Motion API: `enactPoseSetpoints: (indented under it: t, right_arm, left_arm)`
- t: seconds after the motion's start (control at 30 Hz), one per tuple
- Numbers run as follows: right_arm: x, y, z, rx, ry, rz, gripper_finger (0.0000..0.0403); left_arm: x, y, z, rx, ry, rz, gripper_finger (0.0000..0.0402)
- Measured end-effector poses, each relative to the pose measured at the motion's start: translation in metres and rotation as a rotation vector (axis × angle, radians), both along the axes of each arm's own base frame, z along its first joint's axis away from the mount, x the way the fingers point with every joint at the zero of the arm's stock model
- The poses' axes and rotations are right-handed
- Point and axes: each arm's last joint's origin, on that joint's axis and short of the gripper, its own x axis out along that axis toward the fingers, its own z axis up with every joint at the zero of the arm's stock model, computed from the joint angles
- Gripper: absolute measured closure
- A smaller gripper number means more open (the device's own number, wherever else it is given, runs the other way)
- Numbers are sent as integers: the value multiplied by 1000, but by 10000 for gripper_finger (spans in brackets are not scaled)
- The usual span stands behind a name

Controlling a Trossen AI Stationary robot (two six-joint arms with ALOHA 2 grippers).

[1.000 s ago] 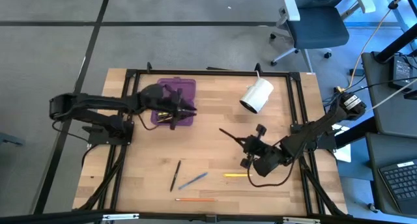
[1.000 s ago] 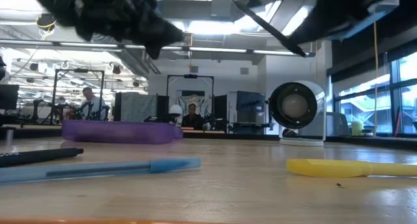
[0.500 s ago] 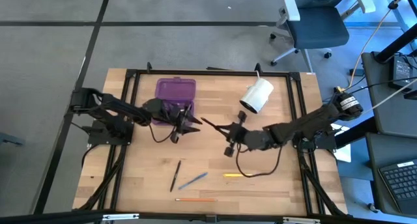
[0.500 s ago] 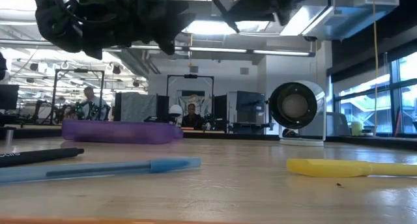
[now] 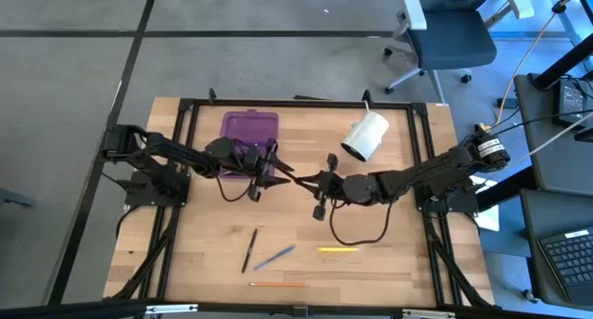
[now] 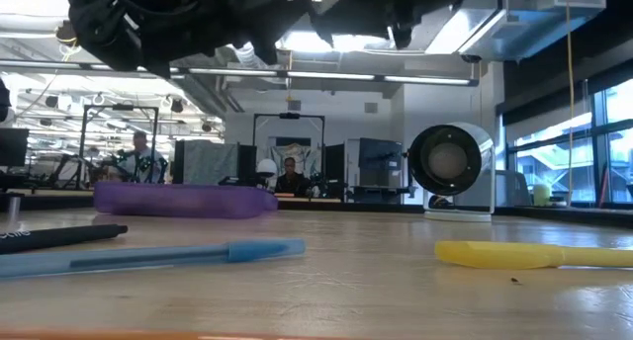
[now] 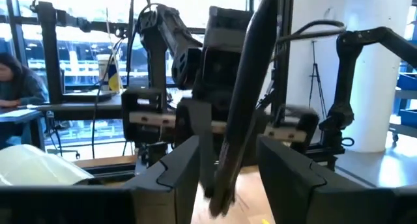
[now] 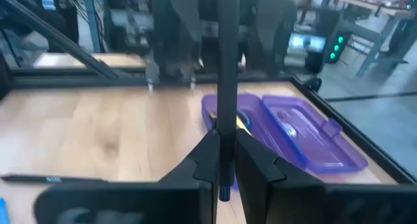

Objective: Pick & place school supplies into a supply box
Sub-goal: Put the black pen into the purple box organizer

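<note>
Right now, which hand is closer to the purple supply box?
Left. The left hand hangs at the supply box's front edge; the right hand, gripping a black pen, is further toward the table's middle.

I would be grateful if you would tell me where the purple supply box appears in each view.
High view: supply box, upper left of table, beside the left tool.
Low view: purple slab, left middle.
Left wrist view: not visible.
Right wrist view: open, right.
Shared landmark: wooden table.
</note>
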Motion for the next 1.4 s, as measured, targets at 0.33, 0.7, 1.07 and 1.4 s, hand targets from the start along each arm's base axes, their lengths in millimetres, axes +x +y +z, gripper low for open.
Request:
enactPoseSetpoints:
  t: [0.33,0.7,1.07,1.4]
  right_arm:
    - [3,-2,-4,-24,13,15,361]
    - [0,-2,-10,-86,107,37,315]
    - [-33,-6,-6,127,334,79,203]
    - [-59,-10,-18,321,585,-2,194]
  left_arm:
    - [1,1,2,25,-9,10,333]
    - [0,12,-1,-27,33,31,378]
    - [-7,42,2,-86,242,117,379]
    - [-28,49,44,-56,1150,481,379]
